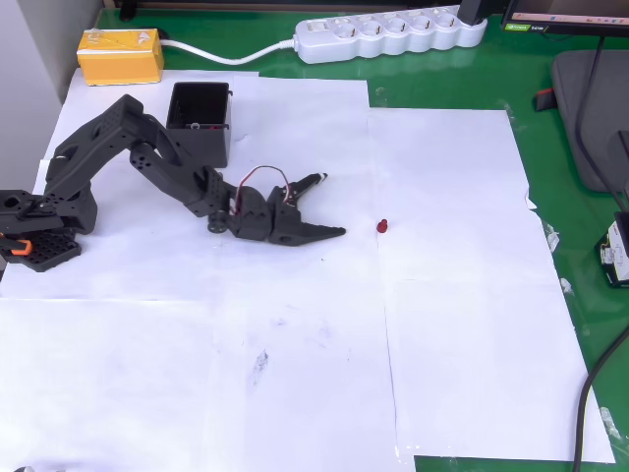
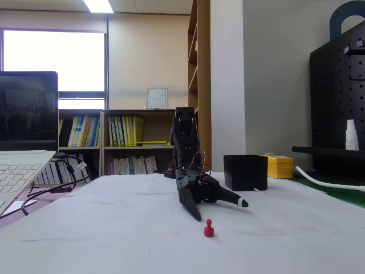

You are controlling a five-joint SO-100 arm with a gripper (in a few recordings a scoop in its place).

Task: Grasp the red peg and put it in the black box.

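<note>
Overhead view: one red peg (image 1: 382, 226) on white paper (image 1: 295, 393), apart from one gripper (image 1: 334, 206) with spread fingers; one black box (image 1: 200, 121), one yellow box (image 1: 120, 56). Fixed view: peg (image 2: 209, 228) upright before gripper (image 2: 219, 210).

small glossy red plastic peg (image 1: 382, 226); matt black plastic square box (image 1: 200, 121); smudged white paper sheets (image 1: 295, 374) over green mat (image 1: 550, 177).
</note>
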